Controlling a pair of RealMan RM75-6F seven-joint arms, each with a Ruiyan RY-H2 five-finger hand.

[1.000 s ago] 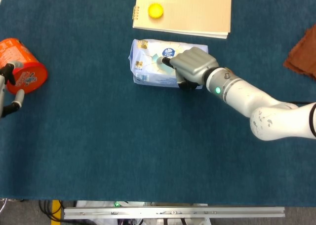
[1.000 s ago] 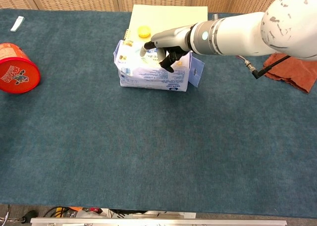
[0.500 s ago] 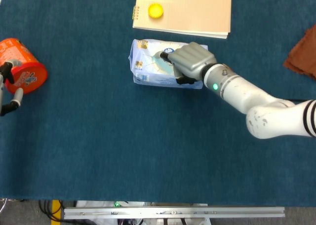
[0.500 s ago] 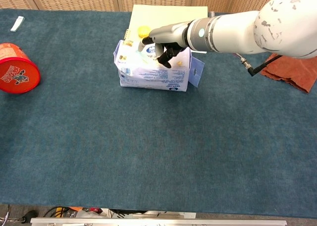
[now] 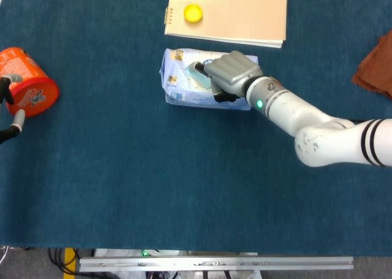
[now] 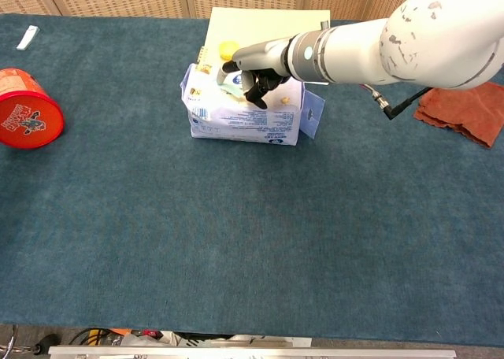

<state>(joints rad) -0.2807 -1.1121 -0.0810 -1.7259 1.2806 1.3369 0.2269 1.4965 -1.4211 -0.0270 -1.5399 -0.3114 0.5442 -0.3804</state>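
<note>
- Blue cloth is covering the table [image 6: 236, 241] under your right hand [image 5: 231, 74].
- You're pinching the flap on the wipes pack [image 5: 184, 83] directly beneath, fingers curling, seemingly for peeling it open.
- Your left hand [image 5: 7, 107], unclenched, is hovering beside the red can [image 5: 27, 80].

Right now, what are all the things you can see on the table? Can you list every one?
soft blue-and-white plastic wipes pack: one, middle of the table, under the right hand
tan spiral-bound notebook: one, far edge, just behind the pack
small round yellow cap: one, lying on the notebook's left part
round red-orange canister: one, on its side at the left
rust-brown cloth: one, crumpled at the right edge
small white flat object: one, far left corner, too small to identify
dark blue carpet-like table cover: one, under everything
left hand: only dark fingers at the left edge, beside the canister
right hand: grey, resting on top of the pack
</note>
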